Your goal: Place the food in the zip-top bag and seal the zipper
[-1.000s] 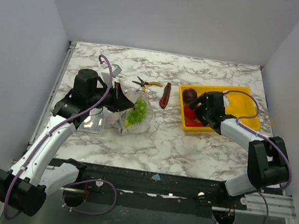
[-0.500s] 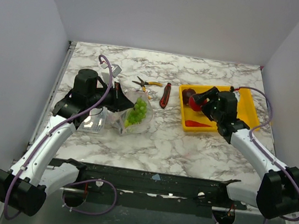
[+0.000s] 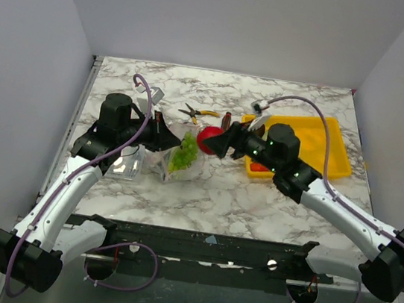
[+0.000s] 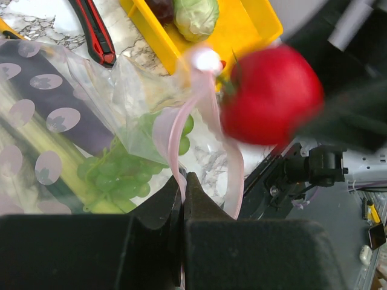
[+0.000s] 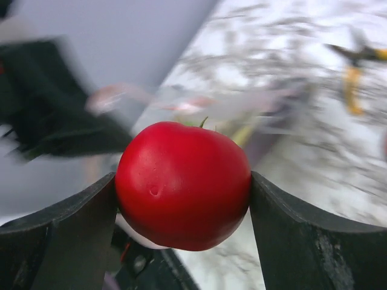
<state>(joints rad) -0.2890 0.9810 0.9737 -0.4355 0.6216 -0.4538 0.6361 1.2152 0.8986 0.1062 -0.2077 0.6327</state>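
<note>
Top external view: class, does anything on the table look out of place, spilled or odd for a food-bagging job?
Two tools do not belong: yellow-handled pliers and a red-and-black utility knife, lying near the bag and the yellow tray. Nothing looks spilled or damaged.

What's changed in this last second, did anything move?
The right gripper lifted a red toy tomato out of the yellow tray and carried it left, up to the mouth of the zip-top bag. The left gripper stayed shut on the bag's pink zipper strip, holding it open. The green grapes inside, the pliers and the utility knife did not move.
</note>
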